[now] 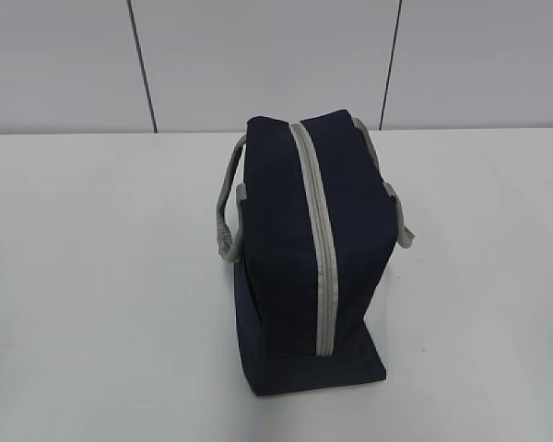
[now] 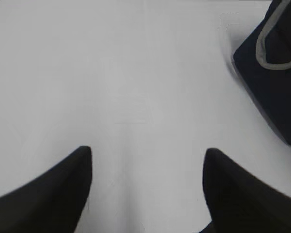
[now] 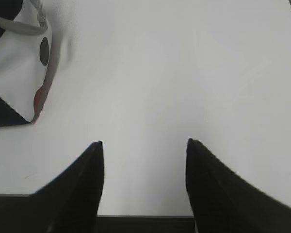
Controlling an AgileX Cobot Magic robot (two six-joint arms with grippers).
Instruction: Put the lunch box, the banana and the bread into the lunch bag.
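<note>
The navy-blue lunch bag [image 1: 304, 249] stands in the middle of the white table, its grey zipper [image 1: 318, 239] shut along the top and its grey handles hanging at both sides. The bag also shows at the right edge of the left wrist view [image 2: 271, 73] and, with its pale spotted end panel, at the upper left of the right wrist view [image 3: 19, 73]. My left gripper [image 2: 148, 153] is open and empty over bare table, left of the bag. My right gripper [image 3: 144, 145] is open and empty near the table's front edge. The lunch box, the banana and the bread are out of view.
The white table [image 1: 92, 295] stretches to both sides of the bag. A pale panelled wall [image 1: 258, 55] stands behind it. The table's front edge shows dark at the bottom of the right wrist view [image 3: 144, 223]. Neither arm shows in the exterior view.
</note>
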